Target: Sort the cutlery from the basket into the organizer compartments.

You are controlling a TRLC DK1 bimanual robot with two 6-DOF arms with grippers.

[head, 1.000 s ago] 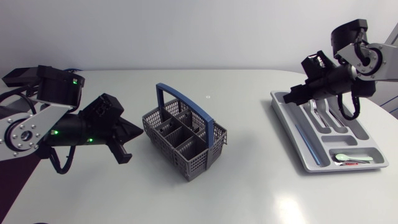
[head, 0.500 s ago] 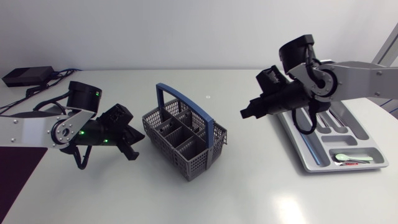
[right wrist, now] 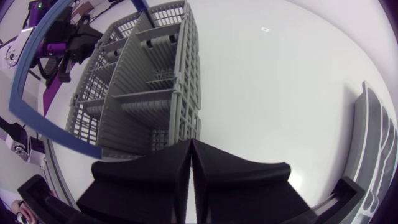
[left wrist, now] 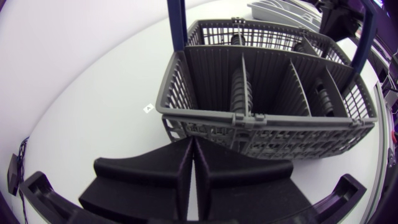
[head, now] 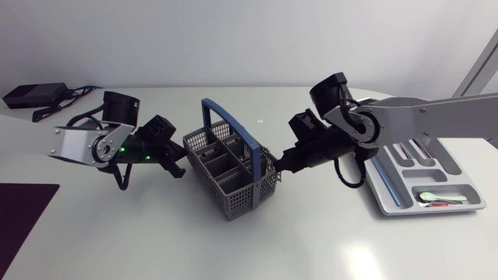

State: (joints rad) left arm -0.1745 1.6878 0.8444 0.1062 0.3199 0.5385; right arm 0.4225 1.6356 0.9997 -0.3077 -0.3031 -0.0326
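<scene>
The grey mesh basket (head: 227, 177) with its blue handle (head: 233, 128) stands mid-table, and its compartments look empty in both wrist views. My left gripper (head: 178, 168) is shut, its tip against the basket's left wall (left wrist: 261, 127). From the other side my right gripper (head: 282, 166) is also shut, its tip at the basket's right wall (right wrist: 180, 93). Neither holds anything. In the left wrist view the left gripper (left wrist: 193, 143) shows both fingers pressed together, and so does the right gripper (right wrist: 189, 146) in its own view. The grey organizer (head: 389, 204) lies at the right with cutlery in its compartments, a spoon (head: 433, 197) nearest the front.
A black box (head: 31, 95) with cables sits at the table's back left. A small mark (head: 259, 121) lies on the table behind the basket. My right arm's link (head: 420, 117) stretches over the organizer's far end.
Both arms have swung in from the sides to the basket. The right gripper has closed. The basket has turned slightly between the two tips.
</scene>
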